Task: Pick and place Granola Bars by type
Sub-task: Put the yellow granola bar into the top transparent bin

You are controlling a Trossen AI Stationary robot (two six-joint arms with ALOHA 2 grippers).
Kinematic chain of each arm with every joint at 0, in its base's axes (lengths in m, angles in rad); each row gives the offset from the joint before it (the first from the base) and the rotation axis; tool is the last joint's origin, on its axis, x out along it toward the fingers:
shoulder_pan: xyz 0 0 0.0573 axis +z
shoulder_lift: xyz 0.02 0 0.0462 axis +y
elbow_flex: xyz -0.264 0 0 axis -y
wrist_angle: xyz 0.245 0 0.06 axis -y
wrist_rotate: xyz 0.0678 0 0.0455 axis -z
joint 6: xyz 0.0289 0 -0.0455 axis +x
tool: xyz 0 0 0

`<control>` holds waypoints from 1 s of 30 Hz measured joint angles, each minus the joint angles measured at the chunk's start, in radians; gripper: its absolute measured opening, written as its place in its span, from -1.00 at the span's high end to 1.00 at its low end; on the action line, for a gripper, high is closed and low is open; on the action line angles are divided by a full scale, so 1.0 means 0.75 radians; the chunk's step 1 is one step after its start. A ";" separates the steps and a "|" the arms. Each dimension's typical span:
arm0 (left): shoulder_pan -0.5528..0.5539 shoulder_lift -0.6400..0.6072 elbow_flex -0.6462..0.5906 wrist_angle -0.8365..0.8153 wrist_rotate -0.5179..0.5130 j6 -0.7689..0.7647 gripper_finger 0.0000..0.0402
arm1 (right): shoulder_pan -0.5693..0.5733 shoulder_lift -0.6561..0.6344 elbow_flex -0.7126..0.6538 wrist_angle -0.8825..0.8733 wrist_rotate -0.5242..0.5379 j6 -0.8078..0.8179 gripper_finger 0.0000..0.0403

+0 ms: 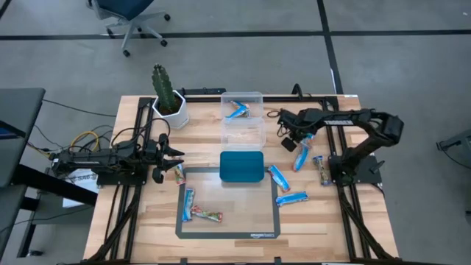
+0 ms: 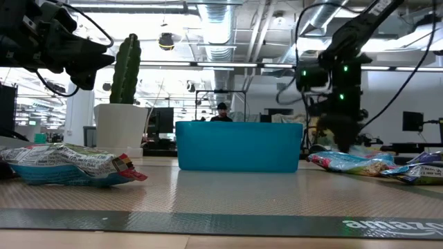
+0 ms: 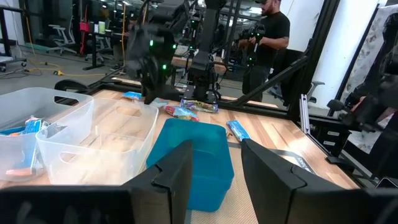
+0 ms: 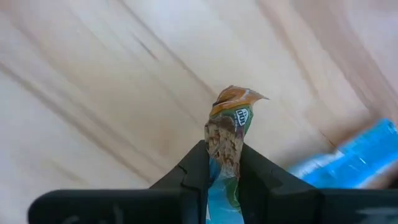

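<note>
My right gripper (image 1: 300, 140) hovers over the bare wood right of the clear boxes, shut on a granola bar (image 4: 227, 134) with a blue and green wrapper. More blue bars (image 1: 302, 157) (image 1: 320, 170) (image 1: 278, 177) (image 1: 292, 199) lie flat on the table below it. Multicoloured bars (image 1: 179, 174) (image 1: 188, 205) (image 1: 207, 215) lie on or beside the grey mat (image 1: 228, 234). Two blue bars lie in the far clear box. My left gripper (image 1: 171, 152) is open and holds nothing, left of the teal tray (image 1: 241, 166), and faces it in the left wrist view (image 3: 216, 171). My right gripper pinches the granola bar between its two fingers (image 4: 196, 168), which point down at the table. The bar's crimped end (image 4: 237, 98) sticks out past the fingertips. It is lifted clear of the wood. The rest of the bar runs back between the fingers, out of sight.
Two clear plastic boxes (image 1: 243, 131) stand one beyond the other behind the teal tray. A potted cactus (image 1: 167, 96) stands at the far left corner. A person (image 3: 270, 37) stands beyond the table. Open wood shows between the boxes and the right arm's base.
</note>
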 joint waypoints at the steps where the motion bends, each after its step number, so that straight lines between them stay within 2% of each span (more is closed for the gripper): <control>1: -0.001 0.000 0.000 0.000 0.000 0.000 0.36 | -0.005 -0.036 0.000 0.023 -0.033 0.020 0.75; 8: 0.000 0.000 0.000 0.000 0.000 0.000 0.36 | -0.045 -0.255 0.060 0.221 -0.246 0.191 0.76; 16: 0.000 0.000 0.000 0.000 0.000 0.000 0.36 | -0.068 -0.278 0.259 0.500 -0.483 0.218 0.76; 23: 0.000 0.000 0.000 0.000 0.000 0.000 0.36 | -0.070 -0.223 0.349 0.653 -0.498 0.192 0.76; 30: 0.000 0.000 0.000 0.000 0.000 0.000 0.36 | -0.075 -0.067 0.434 0.846 -0.494 0.079 0.76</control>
